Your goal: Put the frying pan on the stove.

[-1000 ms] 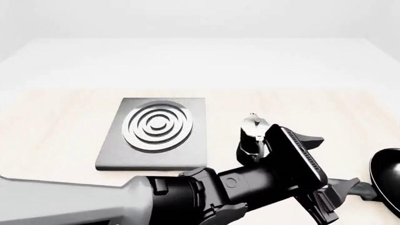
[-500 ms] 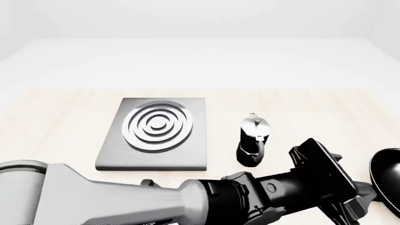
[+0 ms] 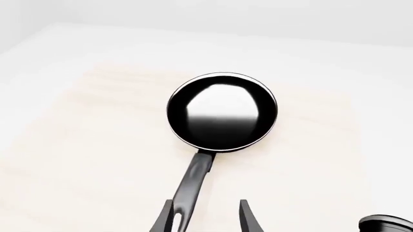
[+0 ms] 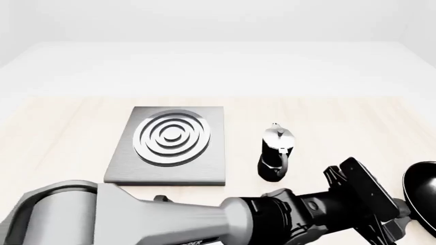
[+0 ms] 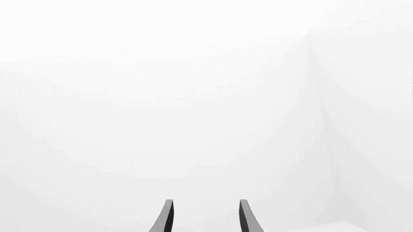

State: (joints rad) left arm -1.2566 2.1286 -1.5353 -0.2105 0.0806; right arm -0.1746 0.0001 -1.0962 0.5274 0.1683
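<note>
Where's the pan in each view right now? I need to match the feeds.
Front view: only the pan's rim shows, cut off at the right edge, past the left arm's wrist.
Left wrist view: the whole pan sits mid-frame, its handle running back to the open left claw.
Right wrist view: not in it.
Shared landmark: the pan's rim, in front and left wrist views.

Left arm stretched low toward the frying pan's handle; right gripper spread against blank white.

The left arm [image 4: 204, 219] reaches across the front view's lower edge from the left, its dark wrist ending just beside the frying pan [image 3: 223, 111]. In the left wrist view the left gripper [image 3: 206, 217] has its 2 fingers [image 3: 248, 220] apart, the slotted end of the pan's handle lying against one of them. The right gripper [image 5: 205, 217] shows 2 parted fingertips, nothing between them.
</note>
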